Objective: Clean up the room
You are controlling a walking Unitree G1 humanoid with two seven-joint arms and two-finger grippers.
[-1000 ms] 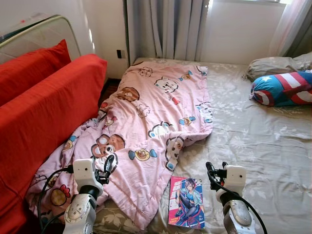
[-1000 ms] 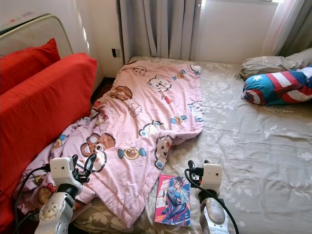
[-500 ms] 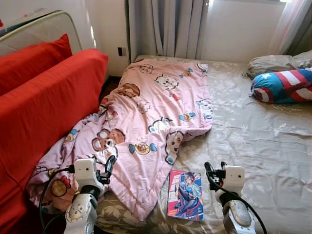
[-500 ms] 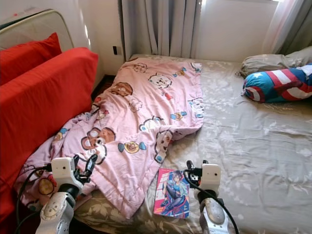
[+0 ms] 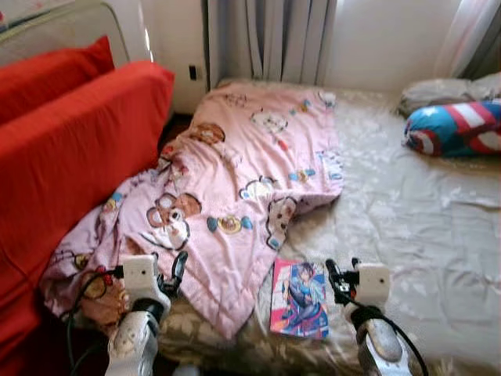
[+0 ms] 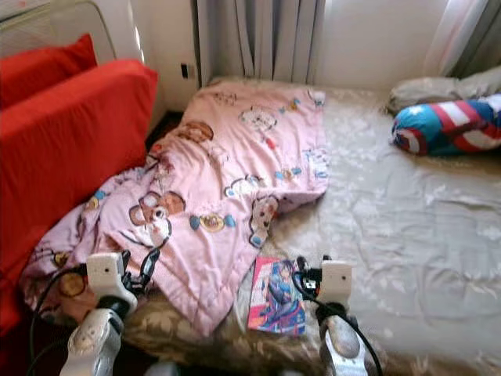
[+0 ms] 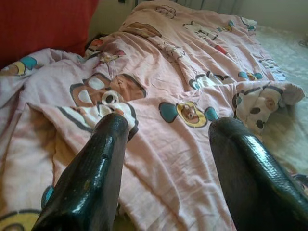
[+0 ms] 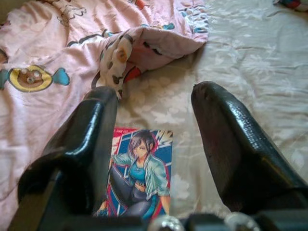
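Blurring softens the eye views. Both hands hover spread and empty: left hand (image 7: 166, 159) over the pink cartoon-print blanket (image 5: 235, 180), right hand (image 8: 154, 144) above the colourful illustrated comic book (image 5: 299, 299) on the bed (image 5: 423, 227).

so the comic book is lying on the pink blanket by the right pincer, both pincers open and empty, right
Not quite. The comic book lies on the beige bedsheet, beside the edge of the pink blanket, as the left eye view shows. It is by the right pincer, and both it and the left pincer are open and empty.
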